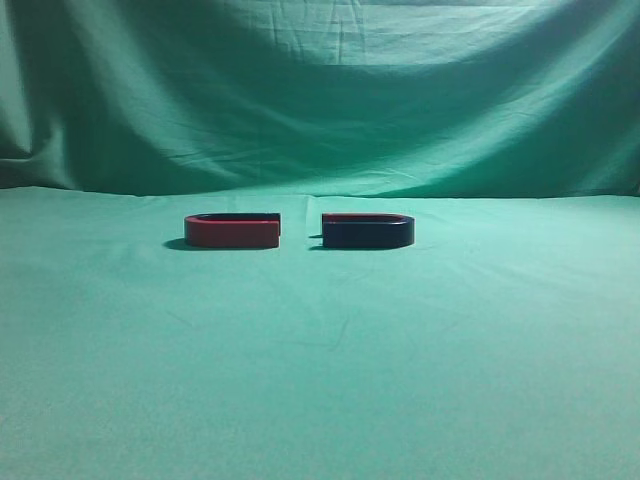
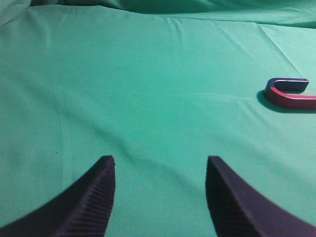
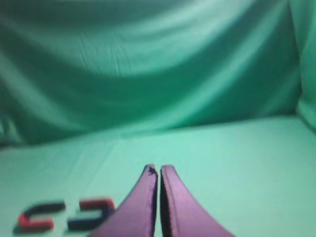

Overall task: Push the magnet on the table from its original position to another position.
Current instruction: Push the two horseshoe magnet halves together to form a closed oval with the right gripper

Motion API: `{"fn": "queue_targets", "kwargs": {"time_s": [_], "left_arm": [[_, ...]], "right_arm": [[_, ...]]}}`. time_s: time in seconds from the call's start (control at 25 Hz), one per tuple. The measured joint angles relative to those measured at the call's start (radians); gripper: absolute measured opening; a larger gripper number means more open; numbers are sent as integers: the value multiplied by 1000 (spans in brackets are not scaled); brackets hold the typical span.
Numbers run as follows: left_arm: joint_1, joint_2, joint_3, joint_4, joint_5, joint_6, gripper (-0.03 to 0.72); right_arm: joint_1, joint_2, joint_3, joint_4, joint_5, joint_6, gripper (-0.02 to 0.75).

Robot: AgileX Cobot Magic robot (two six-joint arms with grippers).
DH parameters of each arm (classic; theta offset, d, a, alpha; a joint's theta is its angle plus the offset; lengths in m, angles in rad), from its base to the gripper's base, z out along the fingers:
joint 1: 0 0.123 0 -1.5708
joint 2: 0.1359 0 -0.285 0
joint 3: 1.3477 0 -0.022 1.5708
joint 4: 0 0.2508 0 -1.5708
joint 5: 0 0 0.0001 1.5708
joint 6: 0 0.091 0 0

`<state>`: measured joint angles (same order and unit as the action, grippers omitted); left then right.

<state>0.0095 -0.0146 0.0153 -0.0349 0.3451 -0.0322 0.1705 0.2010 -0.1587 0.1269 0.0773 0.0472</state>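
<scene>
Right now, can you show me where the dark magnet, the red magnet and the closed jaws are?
Dark magnet [image 1: 367, 235]: exterior view, on its dark outer side.
Red magnet [image 1: 232, 234]: exterior view, on its red outer side.
Right gripper [image 3: 159, 170]: right wrist view, between the tips of its closed jaws.

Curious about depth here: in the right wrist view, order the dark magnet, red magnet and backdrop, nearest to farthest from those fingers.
1. Dark magnet, just left of the right fingers.
2. Red magnet, farther left.
3. Backdrop, far behind both.
</scene>
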Motion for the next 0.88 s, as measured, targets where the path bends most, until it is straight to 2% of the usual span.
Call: {"fn": "queue_targets", "kwargs": {"time_s": [0.48, 0.72, 0.88], "left_arm": [[0, 0, 0, 0, 0, 0, 399], [0, 0, 0, 0, 0, 0, 399], [0, 0, 0, 0, 0, 0, 399]], "right_arm": [[0, 721, -458, 1, 621, -13, 0], [0, 934, -576, 35, 660, -17, 0], [0, 1020, -663, 70, 703, -120, 0]]}}
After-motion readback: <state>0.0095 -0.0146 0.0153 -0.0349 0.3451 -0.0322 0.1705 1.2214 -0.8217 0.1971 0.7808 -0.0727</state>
